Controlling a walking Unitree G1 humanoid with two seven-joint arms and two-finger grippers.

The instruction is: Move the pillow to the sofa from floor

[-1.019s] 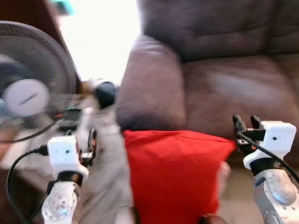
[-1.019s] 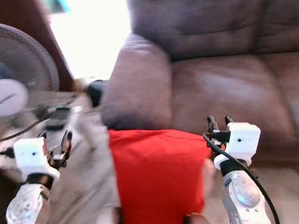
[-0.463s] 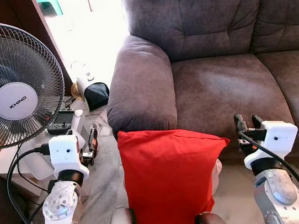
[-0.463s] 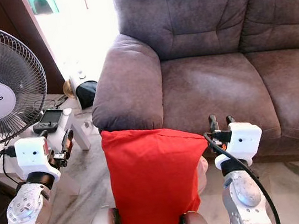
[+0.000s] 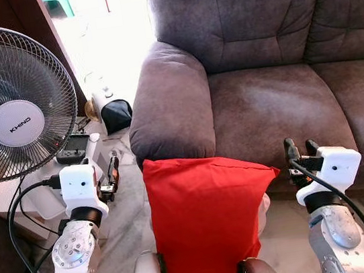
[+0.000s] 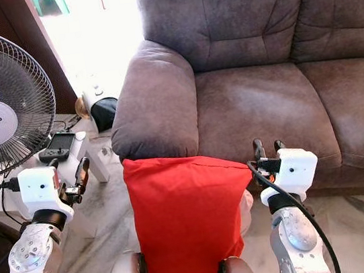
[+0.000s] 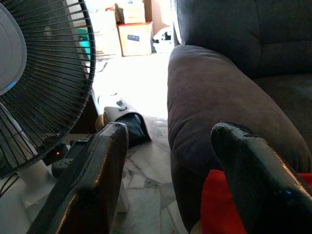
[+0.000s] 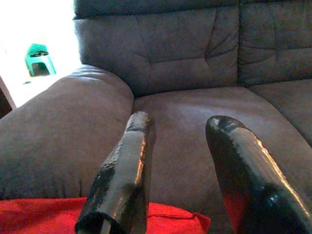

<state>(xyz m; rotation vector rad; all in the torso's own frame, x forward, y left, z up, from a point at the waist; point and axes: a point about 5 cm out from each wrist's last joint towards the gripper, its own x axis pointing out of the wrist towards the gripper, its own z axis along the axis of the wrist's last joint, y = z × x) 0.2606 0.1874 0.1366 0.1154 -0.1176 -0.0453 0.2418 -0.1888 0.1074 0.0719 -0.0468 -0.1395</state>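
Red pillow (image 5: pixel 207 218) upright between both open, empty end effectors, right end effector (image 5: pixel 299 150) nearer than left end effector (image 5: pixel 114 171), sofa (image 5: pixel 265 97) just beyond.

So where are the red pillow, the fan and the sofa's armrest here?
red pillow (image 5: pixel 207 221): left eye view, middle of its front face.
fan (image 5: pixel 10 123): left eye view, white hub of the grille.
armrest (image 6: pixel 151 107): right eye view, its padded top.

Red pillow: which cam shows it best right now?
Left eye view. The red pillow shows whole there, standing upright on the floor against the sofa front, between the left gripper and right gripper. Right eye view shows the same. Both wrist views catch only a red strip of its top edge beyond the fingers.
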